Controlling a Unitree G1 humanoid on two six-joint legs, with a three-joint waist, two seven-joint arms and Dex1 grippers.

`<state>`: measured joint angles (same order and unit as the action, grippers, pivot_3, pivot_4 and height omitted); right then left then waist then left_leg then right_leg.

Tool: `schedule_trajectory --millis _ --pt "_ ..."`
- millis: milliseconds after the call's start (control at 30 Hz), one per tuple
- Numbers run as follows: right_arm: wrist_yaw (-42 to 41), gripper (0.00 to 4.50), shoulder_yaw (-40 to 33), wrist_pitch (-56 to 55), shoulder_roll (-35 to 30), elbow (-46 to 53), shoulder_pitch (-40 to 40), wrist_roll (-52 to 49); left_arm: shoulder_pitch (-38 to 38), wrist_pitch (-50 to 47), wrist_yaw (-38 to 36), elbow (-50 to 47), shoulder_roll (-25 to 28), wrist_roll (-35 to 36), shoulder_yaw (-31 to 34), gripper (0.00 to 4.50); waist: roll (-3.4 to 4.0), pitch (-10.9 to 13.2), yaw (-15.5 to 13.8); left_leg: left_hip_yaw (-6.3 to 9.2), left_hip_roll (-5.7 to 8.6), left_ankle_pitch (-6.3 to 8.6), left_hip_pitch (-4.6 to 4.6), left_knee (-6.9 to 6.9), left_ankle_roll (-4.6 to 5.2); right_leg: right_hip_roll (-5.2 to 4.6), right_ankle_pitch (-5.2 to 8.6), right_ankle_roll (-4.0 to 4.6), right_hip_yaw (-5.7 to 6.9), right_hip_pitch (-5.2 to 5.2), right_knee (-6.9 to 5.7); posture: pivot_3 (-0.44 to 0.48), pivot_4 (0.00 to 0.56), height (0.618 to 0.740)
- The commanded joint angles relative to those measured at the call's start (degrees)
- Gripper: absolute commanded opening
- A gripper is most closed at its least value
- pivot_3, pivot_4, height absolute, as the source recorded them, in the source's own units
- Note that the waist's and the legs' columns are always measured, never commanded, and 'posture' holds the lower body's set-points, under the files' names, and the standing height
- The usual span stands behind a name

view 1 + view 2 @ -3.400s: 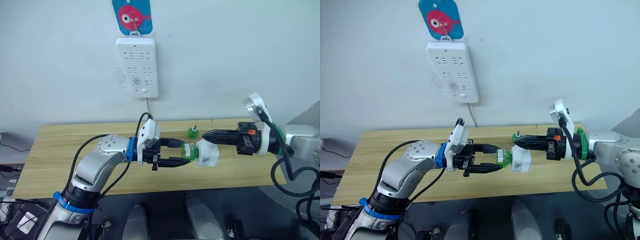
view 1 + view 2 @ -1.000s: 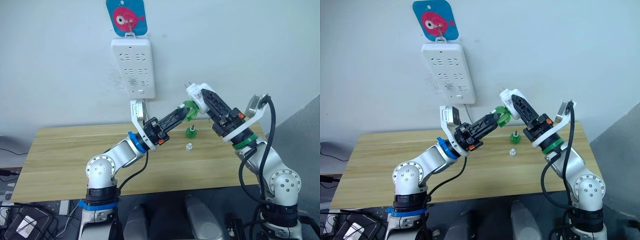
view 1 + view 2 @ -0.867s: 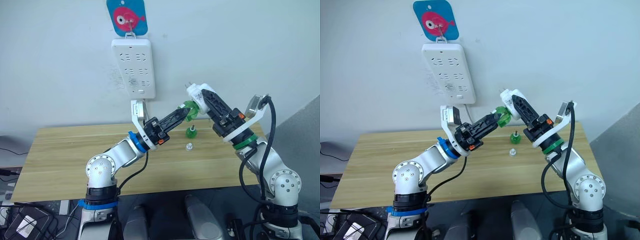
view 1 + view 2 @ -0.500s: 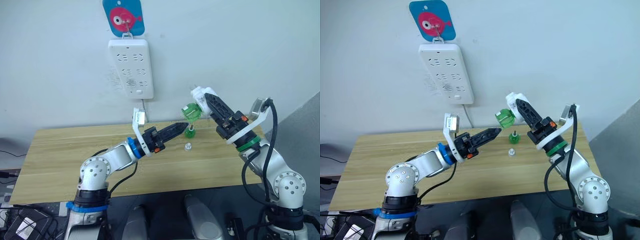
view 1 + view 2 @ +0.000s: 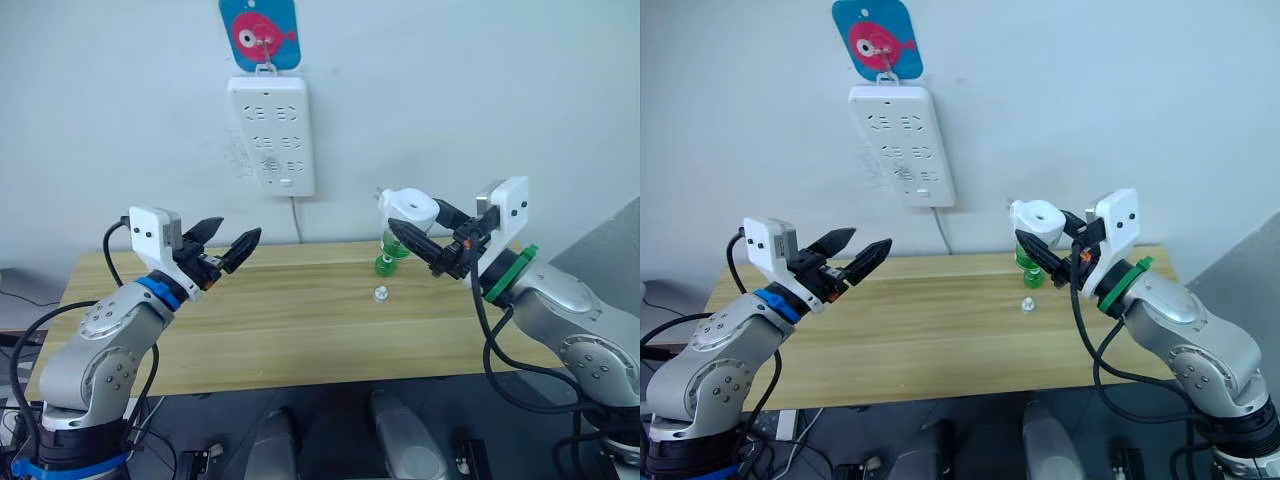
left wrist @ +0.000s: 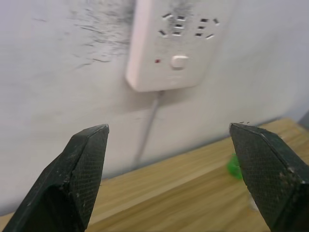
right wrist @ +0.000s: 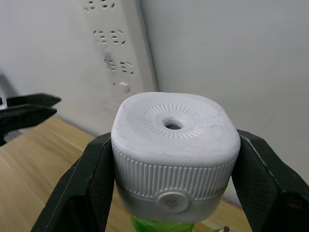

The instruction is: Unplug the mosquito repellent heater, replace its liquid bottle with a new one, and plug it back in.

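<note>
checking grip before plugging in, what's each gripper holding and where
The right gripper clamps the mosquito repellent heater by its ribbed white sides, a green bottle beneath it. The left gripper is open, holding nothing.

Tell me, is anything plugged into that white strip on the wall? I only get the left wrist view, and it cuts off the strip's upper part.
Observer: No. On the whole power strip, every socket is free.
Operator: So where is the plug-in thing?
Observer: The right arm's fingers are clamped on the heater, holding it upright above the table, towards its back edge.
Operator: Is it loaded?
Observer: The right wrist view shows a green bottle sitting in its underside, and a small whitish cap lies on the table.
</note>
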<state>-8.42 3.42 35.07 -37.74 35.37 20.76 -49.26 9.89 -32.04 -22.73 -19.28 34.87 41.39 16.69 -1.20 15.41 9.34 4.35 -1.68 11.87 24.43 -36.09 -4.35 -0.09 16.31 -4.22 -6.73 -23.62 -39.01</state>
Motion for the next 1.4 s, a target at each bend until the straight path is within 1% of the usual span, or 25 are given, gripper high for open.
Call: schedule_trajectory --millis 33,67,167,200,267,367,433,600,733,1033,1133,1267,1367,1400 --pt "-4.6 3.02 1.3 -1.6 0.1 3.4 1.9 4.5 4.6 2.4 -3.0 4.2 1.8 -2.0 1.5 4.25 0.0 0.0 -0.3 0.01 0.0 0.0 0.0 0.0 0.0 0.0 0.0 0.0 0.01 0.0 -0.01 -0.195 0.241 0.74" --pt "-5.3 3.02 1.6 -1.4 0.5 3.4 2.0 5.1 5.7 2.6 -3.6 5.6 1.9 -2.4 1.4 4.25 0.0 0.0 -0.5 0.03 0.0 0.0 0.0 -0.01 0.0 0.0 0.0 0.0 0.04 0.02 -0.01 -0.193 0.241 0.74" --pt "-6.7 3.02 2.4 -0.2 1.8 4.0 2.3 6.1 12.1 1.0 -6.9 11.8 2.2 -2.0 -0.2 4.25 -0.01 0.0 -1.2 0.03 0.0 0.0 0.01 -0.01 0.0 0.0 -0.02 -0.01 0.06 0.03 0.02 -0.197 0.24 0.74" --pt "-6.9 3.02 2.6 0.4 2.3 4.4 2.5 6.1 14.7 0.7 -8.5 13.6 2.5 -2.2 -1.3 4.25 -0.01 0.0 -1.3 0.06 0.0 0.0 0.04 -0.01 0.0 0.0 -0.16 0.21 0.1 0.02 0.01 -0.202 0.241 0.74" --pt "-7.3 3.02 2.6 1.4 3.0 4.9 2.7 6.3 18.3 -1.3 -10.5 16.1 2.2 -1.2 -1.9 4.25 -0.02 0.0 -1.4 0.16 0.0 0.0 0.08 -0.01 0.0 -0.01 -0.17 0.22 0.2 0.02 0.01 -0.203 0.242 0.74" --pt "-7.5 3.02 2.4 2.4 4.0 5.3 3.0 6.7 20.5 -0.7 -13.7 18.1 2.5 -3.0 -3.3 4.25 -0.01 0.0 -1.3 0.18 0.0 0.0 0.1 -0.01 0.0 -0.01 -0.17 0.22 0.22 0.01 0.0 -0.207 0.238 0.74" --pt "-7.6 3.02 2.3 3.0 4.6 5.6 3.1 6.8 23.5 -0.5 -15.6 20.8 2.2 -3.6 -4.2 4.25 -0.01 0.0 -1.2 0.2 -0.01 0.0 0.09 0.0 0.0 -0.02 -0.17 0.23 0.24 0.01 -0.03 -0.209 0.237 0.74" --pt "-8.3 3.02 2.0 4.0 6.1 6.0 3.0 7.5 28.5 2.3 -18.5 26.8 1.0 -6.6 -5.7 4.25 -0.01 0.0 -1.1 0.28 -0.02 0.0 0.1 -0.02 -0.01 0.0 -0.2 0.27 0.34 0.0 -0.06 -0.217 0.234 0.74" --pt "-8.5 3.02 1.7 4.7 6.6 6.6 2.6 7.7 30.8 3.8 -22.4 29.5 0.6 -8.6 -7.7 4.25 -0.01 0.0 -1.1 0.29 -0.02 -0.01 0.11 -0.02 -0.01 -0.01 -0.2 0.27 0.35 0.01 -0.06 -0.227 0.231 0.74" --pt "-8.9 3.02 1.6 5.3 7.3 7.1 1.9 8.3 37.4 7.6 -28.5 37.1 -0.7 -12.5 -10.2 4.25 -0.01 0.0 -0.8 0.33 -0.01 -0.01 0.12 -0.04 -0.01 -0.02 -0.2 0.28 0.42 0.02 -0.08 -0.239 0.225 0.74" --pt "-8.9 3.02 1.5 5.4 7.5 7.2 1.7 8.5 38.6 7.8 -30.4 37.9 -1.5 -12.9 -10.5 4.25 -0.01 0.0 -0.6 0.34 -0.01 -0.01 0.13 -0.03 -0.01 -0.02 -0.2 0.28 0.43 0.02 -0.07 -0.244 0.226 0.74" --pt "-8.9 3.02 1.3 5.7 8.0 7.2 1.4 8.3 38.7 5.8 -33.4 36.6 -1.9 -11.9 -11.0 4.25 -0.01 0.0 -0.6 0.43 0.0 -0.01 0.17 -0.03 -0.01 -0.03 -0.2 0.28 0.52 0.02 -0.07 -0.249 0.231 0.74" --pt "-8.8 3.02 1.1 6.0 8.6 7.2 1.4 8.0 38.7 6.4 -33.9 36.8 -2.1 -12.6 -11.1 3.7 -0.01 0.0 -0.4 0.53 0.0 -0.01 0.21 -0.04 -0.01 -0.04 -0.21 0.29 0.63 0.02 -0.08 -0.25 0.231 0.74" --pt "-8.8 3.02 1.1 6.0 8.9 7.1 1.3 8.0 38.9 6.8 -33.8 37.2 -2.4 -13.0 -11.0 3.4 -0.01 0.0 -0.4 0.58 0.0 -0.01 0.22 -0.05 -0.01 -0.04 -0.22 0.3 0.67 0.02 -0.08 -0.25 0.231 0.74"
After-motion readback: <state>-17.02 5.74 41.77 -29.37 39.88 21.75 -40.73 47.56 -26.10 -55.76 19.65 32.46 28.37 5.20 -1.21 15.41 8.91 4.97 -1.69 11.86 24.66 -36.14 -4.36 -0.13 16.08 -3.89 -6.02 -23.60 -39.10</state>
